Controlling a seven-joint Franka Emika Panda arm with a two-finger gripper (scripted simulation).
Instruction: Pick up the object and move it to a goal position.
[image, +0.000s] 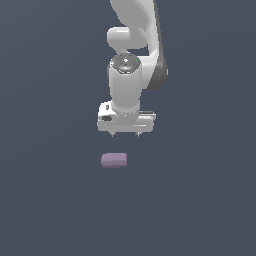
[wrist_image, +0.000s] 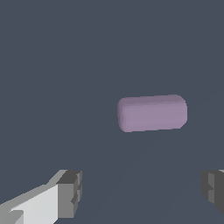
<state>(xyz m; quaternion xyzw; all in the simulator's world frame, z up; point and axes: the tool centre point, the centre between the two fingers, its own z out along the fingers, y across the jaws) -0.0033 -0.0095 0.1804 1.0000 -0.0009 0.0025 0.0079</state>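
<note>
Below the white arm, in the exterior view, the gripper (image: 125, 134) points straight down over a plain dark grey-blue floor (image: 45, 200). Its two short fingertips (image: 113, 134) show as small nubs under the wide pale palm bar, set well apart from each other with nothing between them, so the jaws stand open and empty. The object (image: 114, 160), a small mauve block with rounded edges, lies flat on the floor lower in this picture than the gripper, apart from it and slightly toward the exterior view's left of the gripper's middle. Its long side runs across the picture from left to right. No part of the arm touches it. How high the gripper hangs above the floor cannot be told from this view alone.

From the wrist view, the object (wrist_image: 152, 113) appears larger, a matte pale purple bar lying on the same dark floor (wrist_image: 52, 65), its corners softly rounded and its long side nearly level in the picture. Both fingers are in sight: one grey pad (wrist_image: 70, 194) on a white finger body, and the edge of the other at the picture's border. The gripper (wrist_image: 142, 190) is spread wide, with bare floor between the pads. The block sits clear of both pads, not between them, and looks narrower than the gap that separates them.
</note>
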